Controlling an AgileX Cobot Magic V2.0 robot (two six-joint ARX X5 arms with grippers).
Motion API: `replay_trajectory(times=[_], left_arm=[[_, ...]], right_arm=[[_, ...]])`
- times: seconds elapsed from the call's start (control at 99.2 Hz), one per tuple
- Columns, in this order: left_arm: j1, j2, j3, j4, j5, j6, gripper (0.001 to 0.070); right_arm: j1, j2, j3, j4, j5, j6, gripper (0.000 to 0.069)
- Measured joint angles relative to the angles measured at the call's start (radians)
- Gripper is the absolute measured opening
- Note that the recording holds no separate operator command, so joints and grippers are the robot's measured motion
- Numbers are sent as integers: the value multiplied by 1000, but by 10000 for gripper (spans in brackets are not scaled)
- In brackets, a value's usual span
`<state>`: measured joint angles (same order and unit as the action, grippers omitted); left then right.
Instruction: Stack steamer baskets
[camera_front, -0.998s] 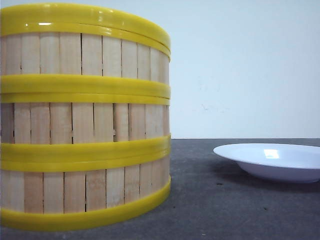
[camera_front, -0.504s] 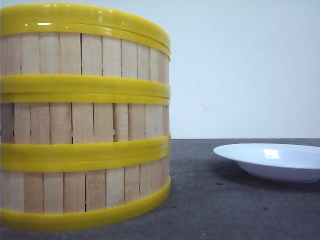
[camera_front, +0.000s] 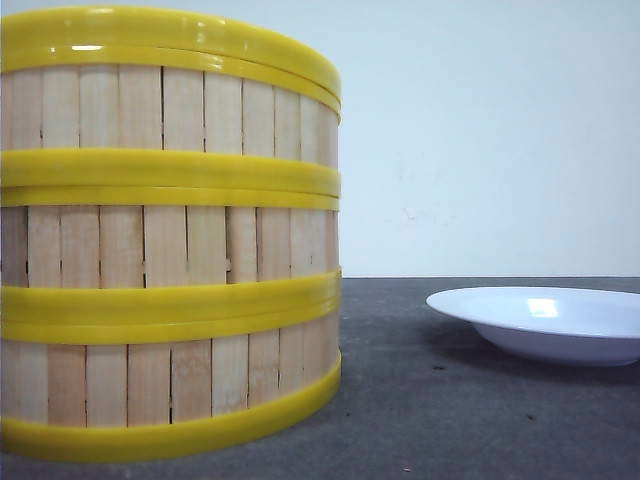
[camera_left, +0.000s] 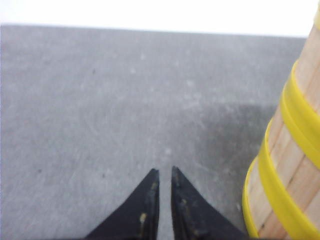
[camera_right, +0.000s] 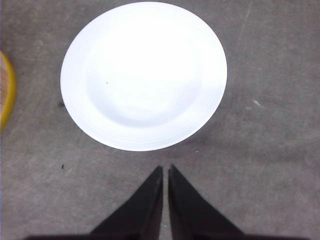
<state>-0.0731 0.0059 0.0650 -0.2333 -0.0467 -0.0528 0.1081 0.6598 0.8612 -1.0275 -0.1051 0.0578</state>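
Observation:
Three steamer baskets stand stacked in one column close to the front view's camera on the left: a top basket (camera_front: 170, 105), a middle basket (camera_front: 170, 245) and a bottom basket (camera_front: 170, 380), all with pale slats and yellow rims. The stack (camera_left: 292, 165) also shows at the edge of the left wrist view, beside my left gripper (camera_left: 165, 171), which hangs shut over bare table, apart from the baskets. A yellow rim (camera_right: 6, 90) of the stack shows in the right wrist view. My right gripper (camera_right: 166, 168) is shut and empty, just short of the plate's edge.
A white plate (camera_front: 545, 320) lies on the dark grey table (camera_front: 420, 420) to the right of the stack; it shows empty (camera_right: 143, 75) in the right wrist view. A pale wall stands behind the table.

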Motion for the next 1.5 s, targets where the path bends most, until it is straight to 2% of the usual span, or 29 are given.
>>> replay_trajectory(times=[0.091, 0.282, 0.907, 1.079, 1.291, 1.381, 1.502], left_arm=[[0, -2, -32, 53, 1, -2, 15], [0, -2, -32, 50, 18, -3, 15], [0, -2, -32, 50, 18, -3, 15], [0, -2, -32, 50, 18, -3, 15], [0, -2, -32, 50, 19, -3, 15], [0, -2, -32, 50, 19, -3, 15], [0, -2, -32, 50, 18, -3, 15]], right_arm=[[0, 0, 0, 0, 0, 0, 13], [0, 0, 0, 8, 0, 0, 13], [0, -2, -4, 27, 0, 0, 13], [-10, -115, -135, 214, 0, 0, 13], [-26, -360, -410, 625, -1, 0, 13], [-48, -467, -536, 758, 0, 0, 13], [-63, -582, -674, 793, 0, 0, 13]])
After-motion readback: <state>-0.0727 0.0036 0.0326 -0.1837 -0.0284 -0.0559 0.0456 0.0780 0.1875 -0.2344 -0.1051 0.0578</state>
